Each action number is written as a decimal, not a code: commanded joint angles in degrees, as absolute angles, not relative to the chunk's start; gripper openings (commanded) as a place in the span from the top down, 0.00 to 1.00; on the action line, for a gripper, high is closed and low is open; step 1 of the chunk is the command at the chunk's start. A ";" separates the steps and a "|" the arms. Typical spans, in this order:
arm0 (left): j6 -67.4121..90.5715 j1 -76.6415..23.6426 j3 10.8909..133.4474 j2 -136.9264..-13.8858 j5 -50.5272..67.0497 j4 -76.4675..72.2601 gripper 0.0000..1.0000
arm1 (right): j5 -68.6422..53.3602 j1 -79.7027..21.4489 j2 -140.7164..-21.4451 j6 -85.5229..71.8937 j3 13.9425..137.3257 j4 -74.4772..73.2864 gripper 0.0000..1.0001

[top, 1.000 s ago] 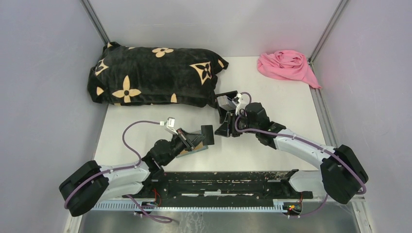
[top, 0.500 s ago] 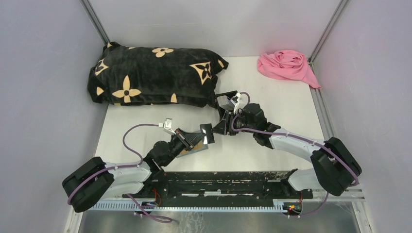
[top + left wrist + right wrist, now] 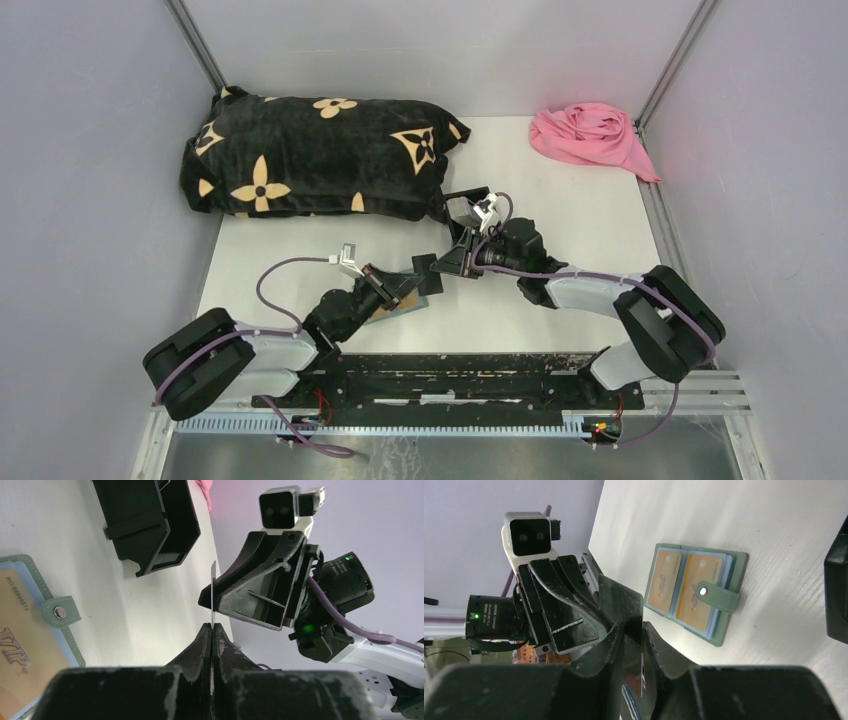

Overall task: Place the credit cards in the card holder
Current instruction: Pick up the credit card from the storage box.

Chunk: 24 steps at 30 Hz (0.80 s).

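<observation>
My left gripper (image 3: 424, 282) is shut on a dark credit card (image 3: 427, 271), held upright above the table. In the left wrist view the card (image 3: 213, 587) shows edge-on, rising from the closed jaws (image 3: 212, 626). My right gripper (image 3: 447, 264) faces it, its jaws a little apart on either side of the card's (image 3: 633, 607) free end. The sage-green card holder (image 3: 730, 574) lies open on the table below, with tan cards (image 3: 699, 592) in its slots and its snap tab (image 3: 60, 611) folded over. It is mostly hidden under the left arm in the top view (image 3: 405, 307).
A black open-topped box (image 3: 462, 208) stands just behind the right gripper, and shows in the left wrist view (image 3: 150, 520). A black patterned pillow (image 3: 310, 155) lies at the back left. A pink cloth (image 3: 590, 135) lies in the back right corner.
My right gripper has moved left towards the left gripper and now straddles the held card. The left gripper has kept hold of the card, shifting only slightly.
</observation>
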<state>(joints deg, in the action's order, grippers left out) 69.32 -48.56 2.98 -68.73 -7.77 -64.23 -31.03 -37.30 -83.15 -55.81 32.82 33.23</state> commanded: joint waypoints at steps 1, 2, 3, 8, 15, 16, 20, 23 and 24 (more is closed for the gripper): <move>72.03 -48.42 2.33 -69.59 -9.47 -69.63 0.97 | -36.29 -37.96 -85.86 -62.47 31.79 48.69 0.82; 72.05 -48.44 2.29 -69.53 -9.72 -69.36 0.97 | -36.59 -37.90 -86.32 -63.24 31.59 50.02 0.86; 72.02 -48.41 2.36 -69.40 -10.01 -68.71 0.97 | -36.71 -37.88 -86.58 -63.69 31.36 50.99 0.88; 71.89 -48.45 3.48 -66.45 -11.96 -59.44 0.77 | -36.20 -37.92 -85.61 -63.24 31.91 49.26 0.99; 69.61 -48.41 3.95 -56.40 -16.92 -44.64 0.46 | -34.45 -38.07 -82.57 -57.76 35.06 37.69 0.99; 69.27 -48.43 3.95 -55.15 -17.59 -42.79 0.44 | -34.17 -38.12 -82.51 -57.23 35.47 36.64 0.99; 68.91 -48.41 3.86 -49.54 -20.47 -34.15 0.39 | -32.62 -39.47 -82.74 -54.50 38.22 31.10 0.99; 68.90 -48.43 3.46 -45.98 -22.48 -29.31 0.39 | -30.78 -41.10 -83.25 -52.51 40.61 27.26 0.99; 68.83 -48.37 3.35 -44.88 -23.04 -27.82 0.39 | -30.31 -41.56 -83.49 -52.00 41.38 26.06 0.99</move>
<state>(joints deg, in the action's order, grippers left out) 71.29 -48.47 2.39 -48.45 -18.31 -36.16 -32.27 -39.64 -84.36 -55.94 36.77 30.26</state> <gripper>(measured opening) 0.610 0.020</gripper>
